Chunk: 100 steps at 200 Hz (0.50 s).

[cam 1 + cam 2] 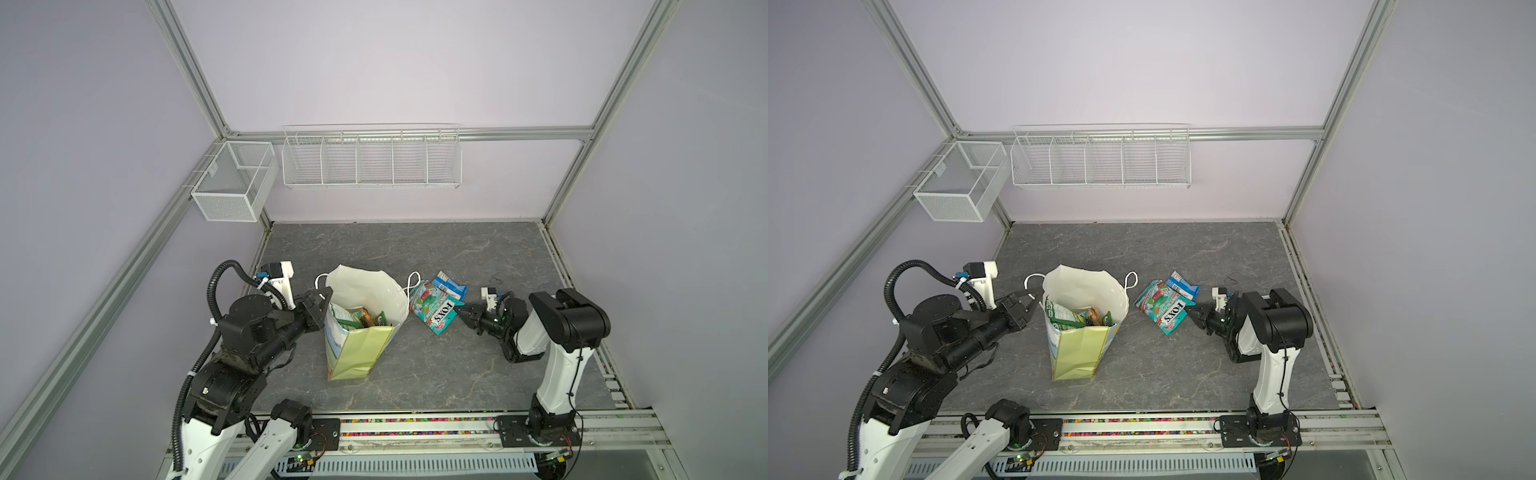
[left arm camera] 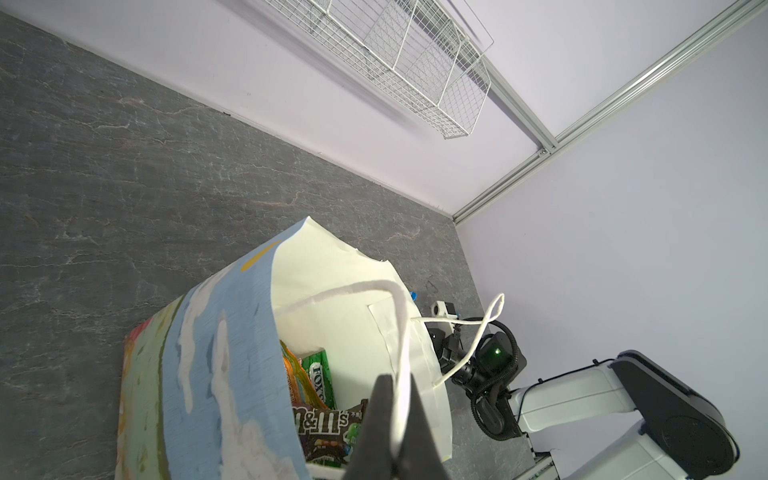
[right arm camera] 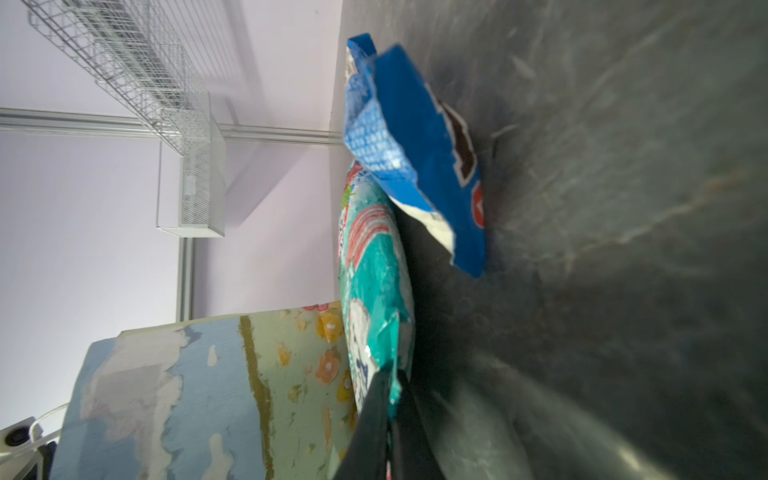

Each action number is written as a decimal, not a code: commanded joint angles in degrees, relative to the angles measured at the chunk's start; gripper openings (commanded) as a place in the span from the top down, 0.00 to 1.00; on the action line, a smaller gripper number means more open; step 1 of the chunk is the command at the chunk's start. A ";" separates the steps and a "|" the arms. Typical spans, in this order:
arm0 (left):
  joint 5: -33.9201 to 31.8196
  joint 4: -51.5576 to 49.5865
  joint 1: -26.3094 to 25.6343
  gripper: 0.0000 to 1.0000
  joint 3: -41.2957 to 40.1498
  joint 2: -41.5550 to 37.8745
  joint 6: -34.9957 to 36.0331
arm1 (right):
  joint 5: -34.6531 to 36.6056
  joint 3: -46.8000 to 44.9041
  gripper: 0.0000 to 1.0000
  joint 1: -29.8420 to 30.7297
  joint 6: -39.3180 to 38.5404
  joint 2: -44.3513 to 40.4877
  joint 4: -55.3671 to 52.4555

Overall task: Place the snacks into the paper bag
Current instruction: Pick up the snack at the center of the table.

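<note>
Teal packet edge pinched by right gripper, long axis diagonal; paper bag mouth located just left; handle cord clamped by left gripper.

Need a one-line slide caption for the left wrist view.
Left wrist view: left gripper shut on the cord handle of the open paper bag, packets inside.

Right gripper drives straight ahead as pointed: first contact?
The teal FOX'S packet, pinched at its edge by the right gripper; beyond it probably the paper bag, depth unclear.
</note>
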 commanded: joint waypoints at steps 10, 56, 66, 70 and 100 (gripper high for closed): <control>-0.12 0.29 0.24 1.00 1.64 -0.55 0.26 | 1.37 -0.14 0.93 0.57 -3.25 -5.99 -9.89; 0.13 0.50 0.21 1.00 1.82 -0.63 0.23 | 2.76 0.18 0.93 1.96 -4.56 -9.43 -13.68; 0.08 0.58 0.21 1.00 1.83 -0.70 0.25 | 3.27 0.07 0.93 2.25 -4.69 -9.65 -13.74; 0.12 0.56 0.22 1.00 1.87 -0.70 0.26 | 3.47 0.01 0.93 2.25 -4.63 -9.77 -13.76; 0.07 0.47 0.25 1.00 2.12 -0.61 0.33 | 4.79 0.31 0.93 2.26 -6.38 -12.55 -17.90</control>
